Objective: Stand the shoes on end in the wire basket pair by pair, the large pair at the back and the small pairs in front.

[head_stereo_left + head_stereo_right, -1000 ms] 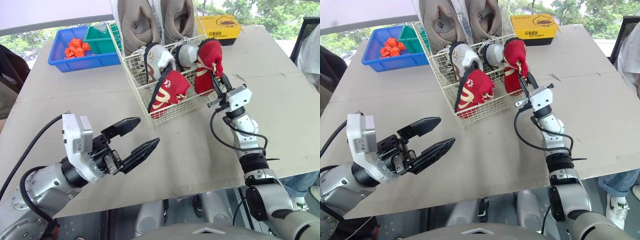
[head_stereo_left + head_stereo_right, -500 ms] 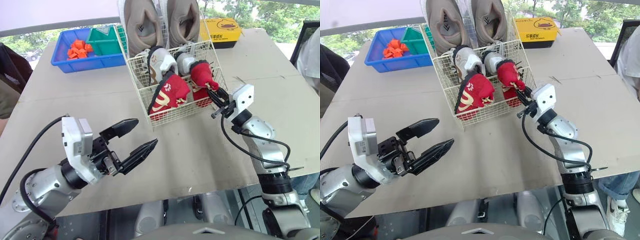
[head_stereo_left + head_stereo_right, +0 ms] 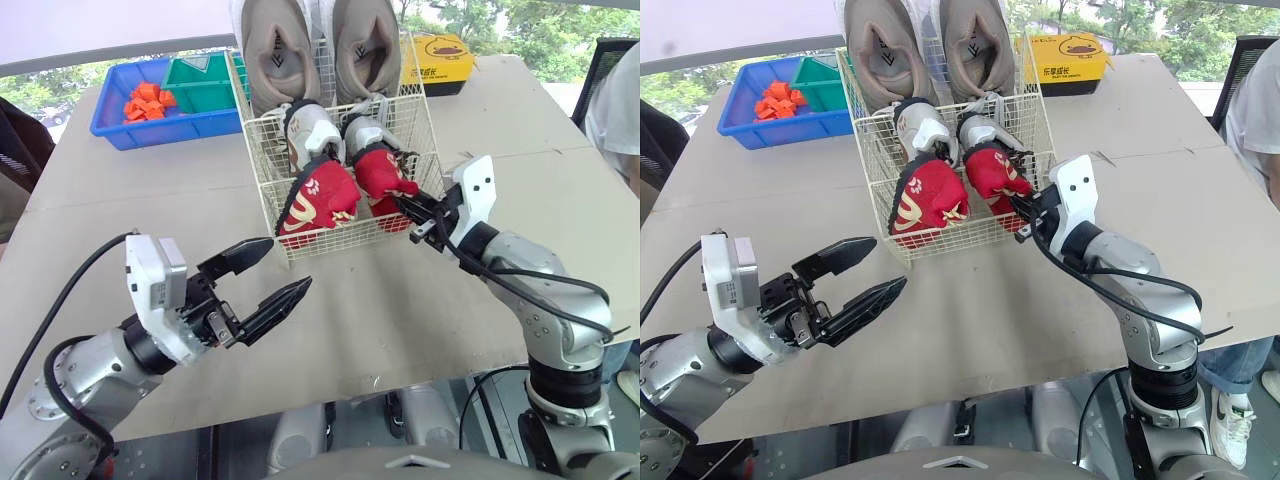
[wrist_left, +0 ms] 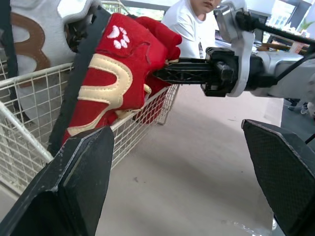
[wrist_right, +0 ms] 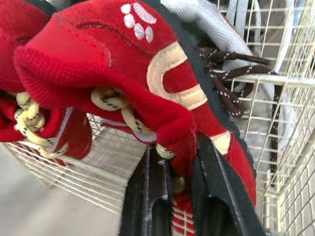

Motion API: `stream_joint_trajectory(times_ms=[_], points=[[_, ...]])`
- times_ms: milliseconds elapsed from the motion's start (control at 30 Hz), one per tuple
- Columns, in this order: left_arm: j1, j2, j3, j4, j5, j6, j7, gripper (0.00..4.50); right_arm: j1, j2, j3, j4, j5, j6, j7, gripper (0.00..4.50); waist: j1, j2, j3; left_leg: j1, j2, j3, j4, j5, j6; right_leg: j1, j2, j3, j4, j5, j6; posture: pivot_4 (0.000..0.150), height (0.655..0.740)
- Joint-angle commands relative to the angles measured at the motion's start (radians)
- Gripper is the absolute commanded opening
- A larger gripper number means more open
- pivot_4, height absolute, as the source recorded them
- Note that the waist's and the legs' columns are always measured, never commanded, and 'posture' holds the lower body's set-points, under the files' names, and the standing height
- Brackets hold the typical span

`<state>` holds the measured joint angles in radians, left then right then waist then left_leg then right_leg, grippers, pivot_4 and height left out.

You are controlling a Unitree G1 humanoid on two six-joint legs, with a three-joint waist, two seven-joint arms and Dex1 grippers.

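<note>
The white wire basket stands mid-table. Two large beige shoes stand on end at its back, and a small grey-white pair stands before them. One red shoe leans in the front left. The other red shoe sits in the front right, tilted. My right gripper is shut on its collar; in the right wrist view both fingers pinch the red fabric. My left gripper hovers open over the table, in front of the basket and empty.
A blue bin with orange pieces and a green container stand at the back left. A yellow box lies behind the basket. A person sits at the right edge. The table's front edge is nearer to me than my left gripper.
My right gripper has brought the red shoe down from above the basket's right rim into the front right of the basket. The left gripper has stayed open in place.
</note>
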<state>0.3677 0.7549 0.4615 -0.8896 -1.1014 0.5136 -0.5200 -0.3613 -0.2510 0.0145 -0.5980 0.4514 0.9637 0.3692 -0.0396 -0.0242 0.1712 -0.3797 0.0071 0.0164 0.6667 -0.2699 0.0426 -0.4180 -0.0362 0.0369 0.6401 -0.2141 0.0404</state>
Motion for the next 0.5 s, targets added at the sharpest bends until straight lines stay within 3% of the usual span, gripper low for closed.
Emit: stream_joint_trajectory(times_ms=[33, 200, 333, 467, 500], points=[[-0.01, 0.013, 0.021, 0.001, 0.0, -0.008, -0.015, 4.5, 0.039, -0.036, -0.021, -0.009, 0.088, 0.094, 0.042, 2.1, 0.0, -0.001, -0.001, 0.0, 0.0, 0.0, 0.0, 0.0, 0.0, 0.0, 0.0, 0.0, 0.0, 0.0, 0.0, 0.15, 0.74], [-0.027, 0.018, 0.021, 0.034, -0.002, -0.003, -0.03, 4.5, 0.033, -0.171, -0.079, -0.062, 0.213, 0.115, 0.162, 4.48, 0.0, -0.001, 0.0, 0.0, 0.0, 0.001, 0.001, 0.0, 0.0, 0.0, -0.001, 0.001, -0.001, -0.002, 0.003, 0.15, 0.74], [-0.069, 0.019, -0.01, 0.061, 0.0, 0.004, -0.04, 4.5, -0.069, -0.293, -0.152, -0.039, 0.299, 0.049, 0.289, 4.48, 0.001, 0.001, 0.003, -0.001, 0.0, 0.001, 0.001, 0.0, 0.0, 0.0, -0.001, 0.001, -0.001, -0.002, 0.004, 0.15, 0.74], [-0.092, 0.021, -0.025, 0.075, 0.001, 0.012, -0.053, 4.5, -0.187, -0.284, -0.09, 0.005, 0.343, 0.051, 0.314, 4.48, -0.003, 0.0, 0.003, -0.002, 0.0, 0.002, 0.0, 0.0, 0.0, -0.002, 0.001, 0.002, 0.0, 0.0, 0.001, 0.15, 0.74], [-0.1, 0.022, -0.029, 0.077, 0.004, 0.013, -0.054, 4.5, -0.214, -0.277, -0.062, 0.026, 0.332, 0.045, 0.318, 4.24, -0.002, 0.0, 0.003, -0.002, 0.0, 0.001, 0.0, 0.0, 0.0, -0.003, 0.001, 0.002, 0.0, 0.0, 0.001, 0.15, 0.74]])
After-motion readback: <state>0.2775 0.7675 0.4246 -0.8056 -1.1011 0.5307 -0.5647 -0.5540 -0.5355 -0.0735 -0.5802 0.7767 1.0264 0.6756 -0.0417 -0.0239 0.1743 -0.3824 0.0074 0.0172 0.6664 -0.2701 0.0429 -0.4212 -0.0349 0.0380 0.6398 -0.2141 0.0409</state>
